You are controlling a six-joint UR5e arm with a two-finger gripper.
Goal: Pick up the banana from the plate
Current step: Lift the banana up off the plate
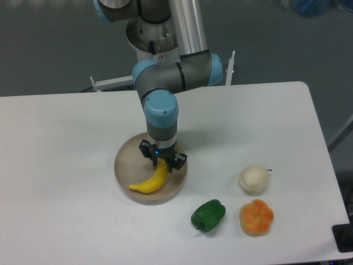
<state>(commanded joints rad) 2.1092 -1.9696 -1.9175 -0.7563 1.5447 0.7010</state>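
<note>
The yellow banana (pixel 150 181) lies in the round beige plate (pixel 126 162) near the middle of the table, its lower end pointing to the front left. My gripper (pixel 162 162) is directly over the banana's upper end, its fingers down on either side of it. The fingers look closed against the banana, though the contact is small in the frame. The banana still rests on the plate.
A green pepper (pixel 208 215), an orange segmented fruit (pixel 256 217) and a white round fruit (pixel 253 179) lie to the front right of the plate. The arm's base stands at the table's back edge.
</note>
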